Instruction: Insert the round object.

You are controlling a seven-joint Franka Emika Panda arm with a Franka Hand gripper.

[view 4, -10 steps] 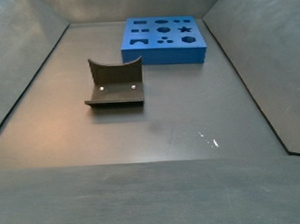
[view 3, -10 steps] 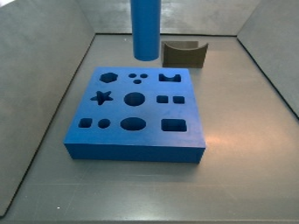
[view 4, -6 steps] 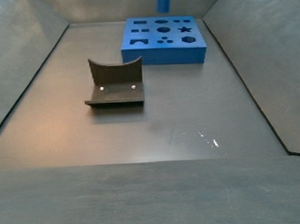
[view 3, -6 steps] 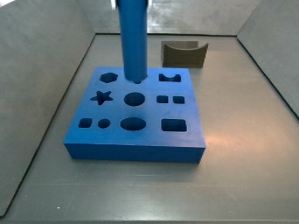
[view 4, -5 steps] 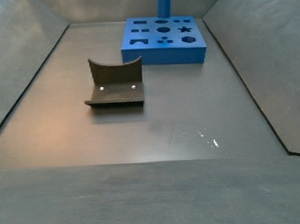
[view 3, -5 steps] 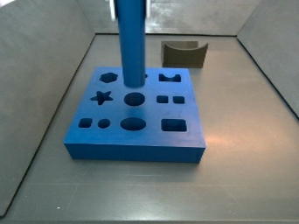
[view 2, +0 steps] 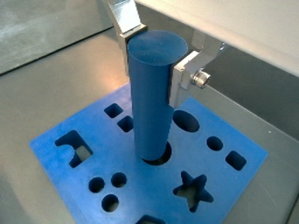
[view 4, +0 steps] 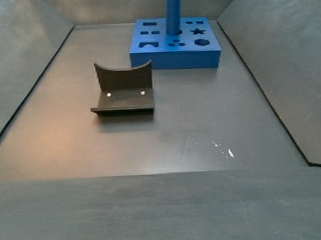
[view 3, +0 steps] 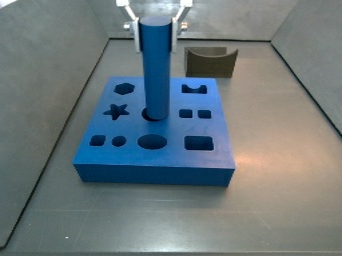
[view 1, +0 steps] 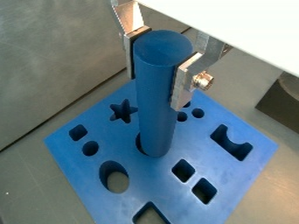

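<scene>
Gripper: the gripper [view 1: 160, 54] is above the centre of the blue block, at the top of the rod; in a side view [view 3: 158, 11] only its lower part shows at the upper edge of the pic.
Fingers: the silver fingers [view 2: 186, 77] are clamped on the upper end of the round object, one plate on each side; a dark pad is pressed flat against the rod.
Round object: the round object [view 3: 158, 70] is a long blue cylinder, standing upright; its lower end is over the edge of the round hole in the middle of the block, seen in both wrist views [view 2: 153, 96]. It is not inside. In a side view [view 4: 174, 15] it is a thin blue post rising from the block at the far end of the floor.
Blue block: the blue block [view 3: 201, 164] lies flat on the floor, w/ many shaped holes, e.g. a star hole [view 2: 191, 190] near the rod.
Olive block: the dark olive arch-shaped block [view 4: 122, 90] lies on the floor, well apart from the blue block; in a side view [view 3: 213, 61] it is just behind the block's far corner.
Floor: the grey floor [view 4: 178, 161], w/ grey walls around.
</scene>
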